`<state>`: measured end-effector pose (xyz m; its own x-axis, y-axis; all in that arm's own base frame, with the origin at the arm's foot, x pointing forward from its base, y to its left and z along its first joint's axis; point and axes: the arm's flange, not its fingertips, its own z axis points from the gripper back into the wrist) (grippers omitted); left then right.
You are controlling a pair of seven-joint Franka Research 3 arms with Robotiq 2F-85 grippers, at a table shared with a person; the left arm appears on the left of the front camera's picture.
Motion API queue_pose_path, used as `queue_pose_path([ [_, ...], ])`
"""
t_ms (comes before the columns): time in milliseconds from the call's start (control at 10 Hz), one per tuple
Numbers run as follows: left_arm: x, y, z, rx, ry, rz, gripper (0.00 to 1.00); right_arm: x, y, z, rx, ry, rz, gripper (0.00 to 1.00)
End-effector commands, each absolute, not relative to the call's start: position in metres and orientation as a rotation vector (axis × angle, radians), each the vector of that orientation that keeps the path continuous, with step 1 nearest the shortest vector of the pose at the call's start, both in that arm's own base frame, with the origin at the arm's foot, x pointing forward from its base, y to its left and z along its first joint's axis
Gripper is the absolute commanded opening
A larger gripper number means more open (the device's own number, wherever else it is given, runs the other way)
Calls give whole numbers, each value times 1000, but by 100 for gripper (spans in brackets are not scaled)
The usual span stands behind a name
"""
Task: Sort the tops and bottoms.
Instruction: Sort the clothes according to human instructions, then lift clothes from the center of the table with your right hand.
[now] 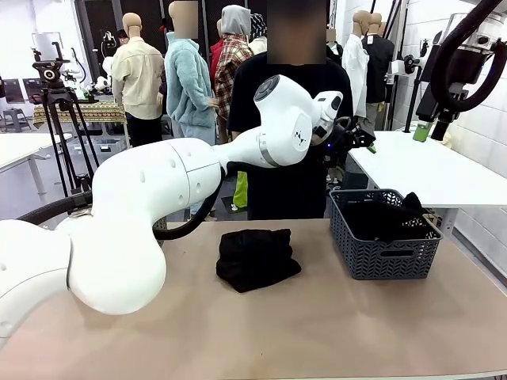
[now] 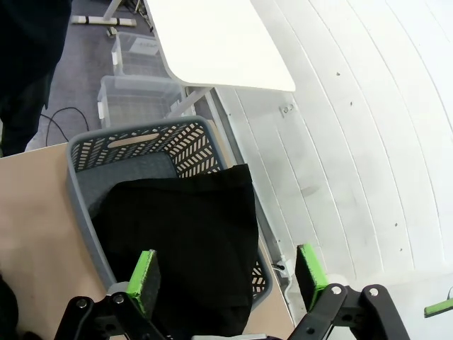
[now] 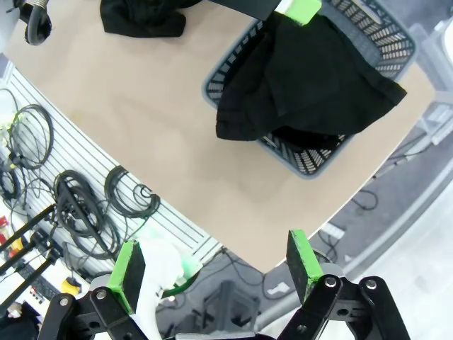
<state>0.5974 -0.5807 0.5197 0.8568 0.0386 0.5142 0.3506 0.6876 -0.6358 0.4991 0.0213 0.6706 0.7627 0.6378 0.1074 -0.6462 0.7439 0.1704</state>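
Note:
One of the black bottoms [image 1: 257, 257] lies bunched on the tan table near its middle. Another of the bottoms [image 2: 191, 234] fills the grey basket [image 2: 85, 184] at the table's right and drapes over its rim. My left gripper [image 2: 226, 273] hangs open just above that garment, with nothing between its green pads [image 2: 145, 273]. In the front view the left gripper [image 1: 356, 141] is above the basket [image 1: 386, 253]. High at the right, my right gripper [image 3: 216, 265] is open and empty, looking down on the basket [image 3: 396, 42] and the draped bottoms [image 3: 304, 78]. The tops are out of view.
A person in a black shirt [image 1: 293, 119] stands at the table's far side, right behind my left arm. A white side table [image 1: 428, 170] stands beyond the basket. Clear plastic bins [image 2: 134, 92] sit on the floor there. A wall runs along the right.

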Motion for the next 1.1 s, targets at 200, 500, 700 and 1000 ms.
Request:
queue_pose_path([
  [200, 598, -580, 519, -796, -533, -196, 100, 497, 21, 670, 199, -34, 700, 100],
  [500, 598, -580, 519, -796, -533, -196, 100, 497, 21, 670, 199, -34, 700, 100],
  [700, 598, -580, 519, -796, -533, -196, 100, 497, 21, 670, 199, -34, 700, 100],
  [1000, 598, -580, 519, -796, -533, -196, 100, 497, 21, 670, 199, -34, 700, 100],
])
